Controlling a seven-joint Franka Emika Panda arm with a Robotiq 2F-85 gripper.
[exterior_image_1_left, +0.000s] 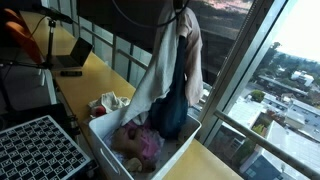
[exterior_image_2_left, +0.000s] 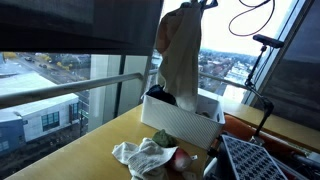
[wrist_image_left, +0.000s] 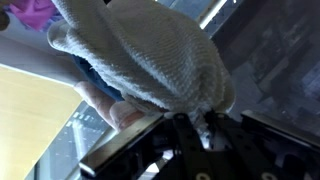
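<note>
A cream knitted garment (exterior_image_1_left: 158, 62) is seen gripped at its upper end by the pincer (wrist_image_left: 203, 133), whose jaws are clenched on a bunched fold of the knit in the wrist view. The piece is held high above a white rectangular plastic bin (exterior_image_2_left: 186, 126) that is set on a pale wooden counter (exterior_image_2_left: 95, 135) beside a tall window. The garment hangs at a slant from the pincer, so its long axis is tilted and its free end lies below and to one side of the grip, level with the rim of the bin. A dark blue garment (exterior_image_1_left: 175, 108) is draped inside the cream one and trails lower, with its bottom edge resting in the bin; it is caught between the jaws as well. A pink crumpled garment (exterior_image_1_left: 146, 141) is seen lying in the bin next to the blue cloth. Just outside the bin, a crumpled white cloth (exterior_image_2_left: 141, 156) is left on the counter, close to the bin's wall. A black-and-white patterned board (exterior_image_1_left: 35, 150) is shown near the bin in both exterior views, and an open laptop (exterior_image_1_left: 75, 57) is set farther along the counter, well apart from the hanging clothes.
</note>
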